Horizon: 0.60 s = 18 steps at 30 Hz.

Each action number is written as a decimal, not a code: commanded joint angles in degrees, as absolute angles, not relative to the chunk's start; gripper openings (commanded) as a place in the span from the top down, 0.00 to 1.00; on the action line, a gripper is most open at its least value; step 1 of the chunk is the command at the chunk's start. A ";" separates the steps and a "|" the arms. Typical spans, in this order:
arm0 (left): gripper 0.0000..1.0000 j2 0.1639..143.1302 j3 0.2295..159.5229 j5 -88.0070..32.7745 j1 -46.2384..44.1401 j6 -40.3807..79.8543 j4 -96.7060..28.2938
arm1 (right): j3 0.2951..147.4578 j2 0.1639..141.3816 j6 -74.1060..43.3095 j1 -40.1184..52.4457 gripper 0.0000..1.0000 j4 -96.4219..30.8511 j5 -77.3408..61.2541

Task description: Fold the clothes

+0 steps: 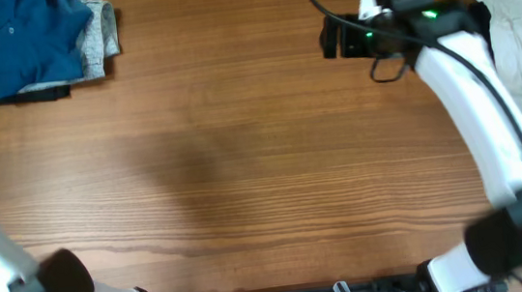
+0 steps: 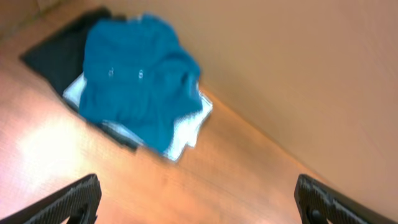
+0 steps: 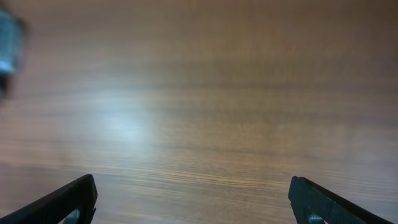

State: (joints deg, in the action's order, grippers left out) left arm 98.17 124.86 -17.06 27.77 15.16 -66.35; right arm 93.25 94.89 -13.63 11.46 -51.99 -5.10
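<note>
The deep-blue top (image 1: 28, 39) lies crumpled on a pile of other clothes at the table's far left corner. It also shows in the left wrist view (image 2: 140, 74), blurred, some way ahead of my left gripper (image 2: 199, 205). That gripper is open and empty, over bare wood. My left gripper itself only partly shows in the overhead view. My right gripper (image 1: 328, 37) is at the far middle-right of the table. It is open and empty over bare wood, as the right wrist view (image 3: 193, 202) shows.
Under the blue top lie a pale grey-white piece (image 1: 102, 36) and a dark garment (image 2: 56, 56). A white garment (image 1: 521, 31) is heaped at the far right edge. The wooden table (image 1: 244, 167) spreads between them.
</note>
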 commanded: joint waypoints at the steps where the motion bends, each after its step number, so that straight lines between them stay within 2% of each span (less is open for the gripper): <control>1: 0.00 91.64 124.75 -17.56 27.75 12.21 -71.75 | 94.50 83.64 -11.99 11.27 0.00 -54.33 -3.55; 10: 0.00 80.47 124.70 -16.84 27.75 12.19 -87.79 | 91.68 68.14 -12.56 11.27 0.01 -63.33 0.34; 14: 0.00 73.21 120.38 -16.69 27.75 12.21 -90.15 | 84.16 58.04 -16.19 11.27 0.02 -62.08 1.89; 18: 0.00 63.37 107.57 -17.06 27.75 12.32 -87.85 | 71.37 47.97 -19.92 11.27 0.02 -56.88 6.52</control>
